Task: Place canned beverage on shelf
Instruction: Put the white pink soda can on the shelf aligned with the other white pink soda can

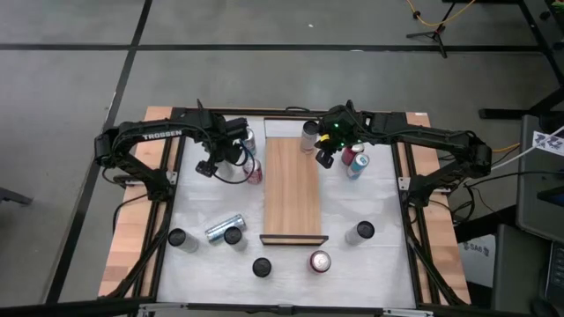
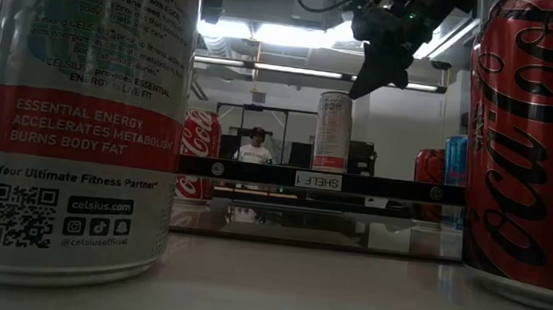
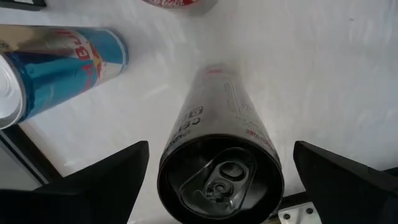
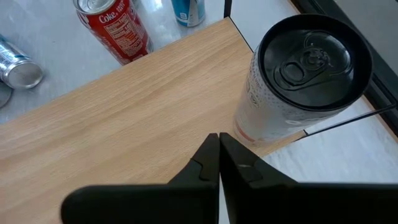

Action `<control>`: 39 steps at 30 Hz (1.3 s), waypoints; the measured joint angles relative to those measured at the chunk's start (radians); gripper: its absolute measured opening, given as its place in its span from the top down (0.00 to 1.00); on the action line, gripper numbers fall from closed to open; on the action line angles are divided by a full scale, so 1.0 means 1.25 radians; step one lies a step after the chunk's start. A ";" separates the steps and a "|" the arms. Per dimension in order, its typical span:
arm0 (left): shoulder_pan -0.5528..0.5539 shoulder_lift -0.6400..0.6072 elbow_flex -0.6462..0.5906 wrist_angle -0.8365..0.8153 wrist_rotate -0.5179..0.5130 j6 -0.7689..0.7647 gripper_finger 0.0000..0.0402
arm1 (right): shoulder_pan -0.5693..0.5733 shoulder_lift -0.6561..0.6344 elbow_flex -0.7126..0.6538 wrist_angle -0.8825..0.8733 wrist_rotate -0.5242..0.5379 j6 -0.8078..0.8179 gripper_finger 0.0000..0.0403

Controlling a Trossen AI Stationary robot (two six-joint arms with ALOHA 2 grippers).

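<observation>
The shelf (image 1: 291,189) is a light-brown plank in the middle of the table, its dark lip (image 1: 293,239) at the near end. A white can with a black top (image 4: 298,81) stands upright on the shelf's far right corner (image 1: 309,132). My right gripper (image 4: 219,142) is shut and hovers over the shelf just beside that can, without touching it; the low view shows it above the can (image 2: 368,83). My left gripper (image 1: 209,167) is open at the far left. Its fingers stand either side of an upright black-topped can (image 3: 221,177) on the white table, apart from it.
A Red Bull can (image 3: 56,68) and a red Coke can (image 1: 255,173) stand near my left gripper. A red and a blue can (image 1: 354,163) stand right of the shelf. Several more cans stand along the near side, one silver can (image 1: 222,229) lying down.
</observation>
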 joint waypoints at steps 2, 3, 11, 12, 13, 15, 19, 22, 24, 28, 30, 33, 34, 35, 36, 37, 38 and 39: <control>0.000 0.000 0.000 0.000 0.000 0.005 0.03 | 0.000 0.000 0.000 0.000 0.000 0.000 1.00; 0.000 0.000 0.000 0.000 0.000 0.006 0.03 | 0.000 0.000 0.000 0.000 0.000 0.000 1.00; 0.000 0.000 0.000 0.008 0.000 0.008 0.03 | 0.000 0.000 0.000 0.000 0.000 0.000 1.00; 0.000 0.000 0.000 0.008 0.000 0.013 0.03 | 0.000 0.000 0.000 0.000 0.000 0.000 1.00; 0.000 0.000 0.000 0.008 0.000 0.017 0.03 | 0.000 0.000 0.000 0.000 0.000 0.000 1.00; 0.000 0.000 0.000 0.008 0.000 0.018 0.03 | 0.000 0.000 0.000 0.000 0.000 0.000 1.00; 0.000 0.000 0.000 0.007 0.000 0.016 0.03 | 0.000 0.000 0.000 0.000 0.000 0.000 1.00; 0.000 0.000 0.000 0.007 0.001 -0.024 0.03 | 0.000 0.000 0.000 0.000 0.000 0.000 1.00; 0.000 0.000 0.000 0.008 0.000 -0.068 0.03 | 0.000 0.000 0.000 0.000 0.000 0.000 1.00; 0.000 0.000 -0.001 0.008 0.000 -0.136 0.03 | 0.000 0.000 0.000 0.000 0.000 0.000 1.00; 0.000 0.000 -0.001 0.008 0.000 -0.150 0.03 | 0.000 0.000 0.000 0.000 0.000 0.000 1.00; 0.000 0.000 -0.001 0.008 -0.003 -0.150 0.03 | 0.000 0.000 0.000 0.000 0.000 0.000 1.00; 0.000 0.000 -0.001 0.007 -0.011 -0.150 0.03 | 0.000 0.000 0.000 0.000 0.000 0.000 1.00; 0.000 0.000 -0.001 0.007 -0.024 -0.148 0.03 | 0.000 0.000 0.000 0.000 0.000 0.000 1.00; 0.000 0.000 -0.001 0.007 -0.039 -0.137 0.03 | 0.000 0.000 0.000 0.000 0.000 0.000 1.00; 0.000 0.000 -0.001 0.006 -0.049 -0.120 0.03 | 0.000 0.000 0.000 0.000 0.000 0.000 1.00; 0.000 0.000 -0.001 0.006 -0.053 -0.102 0.03 | 0.000 0.000 0.000 0.000 0.000 0.000 1.00; 0.000 0.000 -0.001 0.006 -0.053 -0.088 0.04 | 0.000 0.000 0.000 0.000 0.000 0.000 1.00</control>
